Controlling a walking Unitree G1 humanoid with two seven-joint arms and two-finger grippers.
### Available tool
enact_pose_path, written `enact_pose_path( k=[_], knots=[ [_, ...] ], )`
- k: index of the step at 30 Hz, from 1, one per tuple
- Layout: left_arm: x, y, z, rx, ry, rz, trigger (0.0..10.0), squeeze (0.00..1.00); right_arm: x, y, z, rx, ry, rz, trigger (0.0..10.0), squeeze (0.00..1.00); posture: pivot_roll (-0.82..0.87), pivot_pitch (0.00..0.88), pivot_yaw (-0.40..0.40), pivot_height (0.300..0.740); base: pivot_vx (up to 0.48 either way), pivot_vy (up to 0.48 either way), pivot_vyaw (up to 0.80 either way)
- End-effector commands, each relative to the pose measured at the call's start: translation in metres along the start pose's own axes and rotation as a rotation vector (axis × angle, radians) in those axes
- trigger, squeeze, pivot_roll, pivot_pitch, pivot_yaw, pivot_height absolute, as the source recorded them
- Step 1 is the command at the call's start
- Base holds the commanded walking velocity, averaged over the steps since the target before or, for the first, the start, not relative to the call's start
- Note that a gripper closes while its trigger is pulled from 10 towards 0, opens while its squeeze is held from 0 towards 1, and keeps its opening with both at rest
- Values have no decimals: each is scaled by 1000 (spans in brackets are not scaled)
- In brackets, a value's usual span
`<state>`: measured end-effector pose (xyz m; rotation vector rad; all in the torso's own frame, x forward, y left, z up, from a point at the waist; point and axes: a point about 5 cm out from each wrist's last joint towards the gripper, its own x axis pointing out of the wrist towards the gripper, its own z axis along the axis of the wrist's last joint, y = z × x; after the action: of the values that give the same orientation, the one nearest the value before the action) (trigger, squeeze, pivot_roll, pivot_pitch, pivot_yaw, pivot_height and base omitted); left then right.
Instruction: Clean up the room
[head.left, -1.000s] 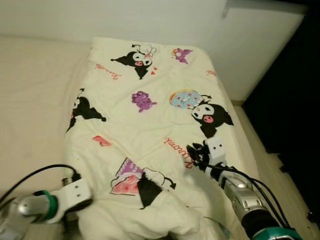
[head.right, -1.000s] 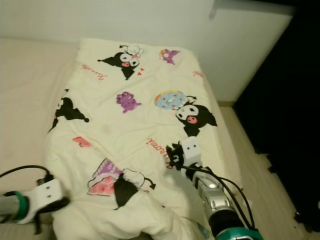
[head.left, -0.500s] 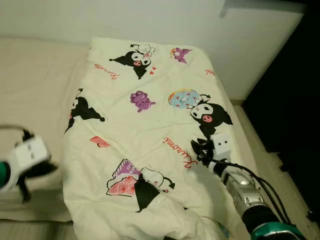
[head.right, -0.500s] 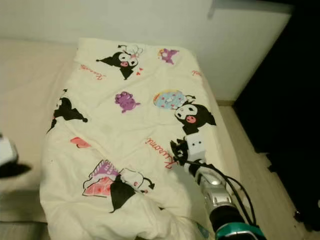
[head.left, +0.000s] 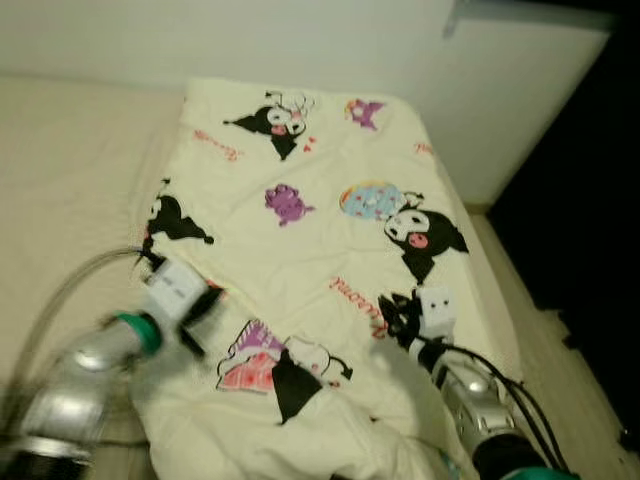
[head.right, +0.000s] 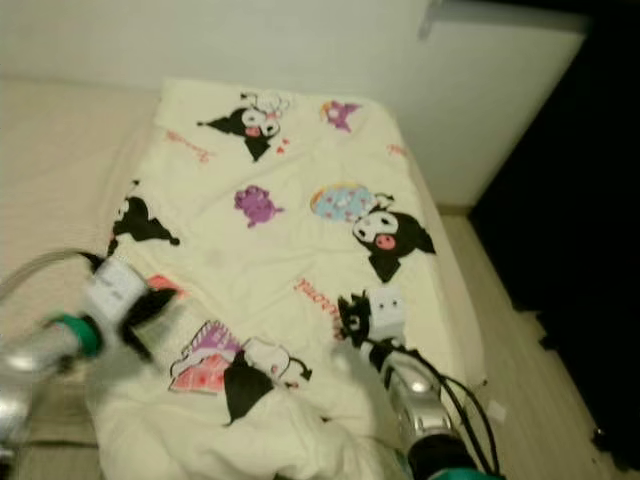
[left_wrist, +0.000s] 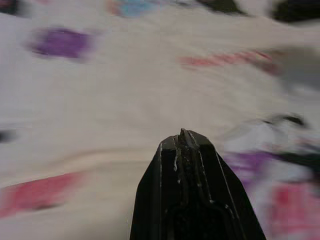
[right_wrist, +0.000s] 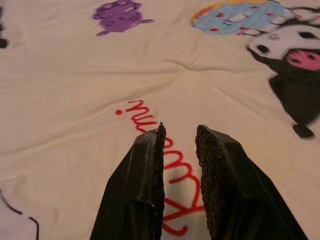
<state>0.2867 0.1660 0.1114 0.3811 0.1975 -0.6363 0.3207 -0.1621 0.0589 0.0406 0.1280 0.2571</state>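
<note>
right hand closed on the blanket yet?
No, in the right wrist view the right hand sits open over the blanket, a gap between its fingers.

Red cursive script printed on blanket (head.left: 300, 250); it reads "Kuromi". No other text.

I am in a bedroom of a home. A bed (head.left: 70, 190) takes up most of my forward view, its mattress in plain beige. A cream quilt (head.left: 300, 230) lies spread over it, printed with black cartoon characters, a purple figure, a blue doughnut and red script lettering. A plain white wall (head.left: 300, 40) runs behind the head of the bed. Pale wood-look floor (head.left: 545, 340) shows along the bed's right side, beside a dark, unlit area.
</note>
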Motion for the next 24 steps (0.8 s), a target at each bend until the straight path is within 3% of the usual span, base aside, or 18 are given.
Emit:
enact_pose_path(
  k=[1, 3, 4, 7, 9, 13, 19, 24],
  knots=[
    [0, -9, -12, -9, 47, -40, 10000, 0, -5, -5, -6, 2, 16, -33, 10000, 0, 145, 21, -53, 600, 0, 0, 0],
    [-4, -26, -29, -19, 114, -141, 10000, 0, -7, -4, -9, 13, 23, -52, 10000, 0, 145, 21, -53, 600, 0, 0, 0],
    [-4, -26, -29, -19, 114, -141, 10000, 0, -7, -4, -9, 13, 23, -52, 10000, 0, 145, 21, -53, 600, 0, 0, 0],
    [-36, -32, -67, 1, 331, -263, 10000, 0, -10, -4, -11, 22, 31, -46, 10000, 0, 141, 16, -74, 600, 0, 0, 0],
    [-36, -32, -67, 1, 331, -263, 10000, 0, -10, -4, -11, 22, 31, -46, 10000, 0, 141, 16, -74, 600, 0, 0, 0],
    [-79, -21, -91, 3, 583, -363, 10000, 0, -4, -1, -8, 16, 41, -9, 10000, 0, 150, 10, -96, 600, 0, 0, 0],
    [-89, -13, -102, 11, 661, -358, 10000, 0, -1, 1, -6, 14, 44, 3, 10000, 0, 154, 6, -106, 600, 0, 0, 0],
    [-83, -11, -115, 44, 646, -326, 10000, 0, 0, 4, -6, 14, 45, 8, 10000, 0, 154, 0, -113, 600, 0, 0, 0]
  ],
)
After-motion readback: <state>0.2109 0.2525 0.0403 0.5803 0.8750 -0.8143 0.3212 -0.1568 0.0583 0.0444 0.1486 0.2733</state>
